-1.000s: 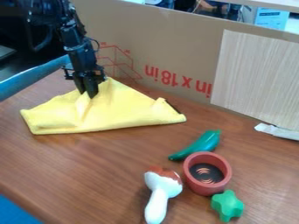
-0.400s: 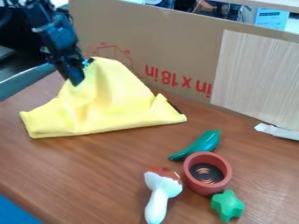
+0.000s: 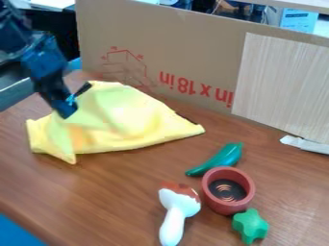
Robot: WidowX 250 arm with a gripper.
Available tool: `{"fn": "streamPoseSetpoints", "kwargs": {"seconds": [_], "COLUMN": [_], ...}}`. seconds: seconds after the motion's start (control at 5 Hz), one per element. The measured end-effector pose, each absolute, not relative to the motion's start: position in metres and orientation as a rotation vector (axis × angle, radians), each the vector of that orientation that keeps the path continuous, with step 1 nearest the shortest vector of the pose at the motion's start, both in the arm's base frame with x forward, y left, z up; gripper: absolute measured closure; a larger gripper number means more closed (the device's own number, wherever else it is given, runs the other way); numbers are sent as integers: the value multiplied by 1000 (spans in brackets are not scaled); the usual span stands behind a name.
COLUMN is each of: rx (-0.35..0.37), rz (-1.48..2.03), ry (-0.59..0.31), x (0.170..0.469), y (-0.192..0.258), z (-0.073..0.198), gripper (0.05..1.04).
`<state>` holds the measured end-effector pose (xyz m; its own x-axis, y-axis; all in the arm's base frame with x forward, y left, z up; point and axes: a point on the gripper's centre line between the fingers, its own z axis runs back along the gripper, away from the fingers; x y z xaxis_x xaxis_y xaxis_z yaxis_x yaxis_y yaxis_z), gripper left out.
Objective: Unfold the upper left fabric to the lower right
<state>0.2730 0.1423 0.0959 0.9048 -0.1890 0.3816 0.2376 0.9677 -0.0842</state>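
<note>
The black gripper is at the left, against the upper left side of the yellow fabric, with its lower end overlapping the cloth. How it stands on the cloth cannot be made out. The fabric lies bunched and partly raised on the wooden table. Its top edge bulges up beside the gripper, a pointed flap hangs at its lower left, and its right corner rests flat towards the middle of the table.
A green pepper, a red cup, a green star-like piece and a white mushroom toy with a brown top stand at the lower right. A cardboard wall runs behind the fabric.
The gripper rose with the fabric's upper part, then swung left and came lower. The raised peak sank, and a pointed flap came down at the cloth's lower left.
</note>
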Motion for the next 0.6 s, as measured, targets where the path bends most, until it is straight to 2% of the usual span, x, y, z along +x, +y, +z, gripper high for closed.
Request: {"fn": "streamPoseSetpoints", "kwargs": {"seconds": [0.6], "rx": [-96], "rz": [-384], "ry": [-373], "x": [222], "y": [110], "z": [77], "gripper": [1015]}}
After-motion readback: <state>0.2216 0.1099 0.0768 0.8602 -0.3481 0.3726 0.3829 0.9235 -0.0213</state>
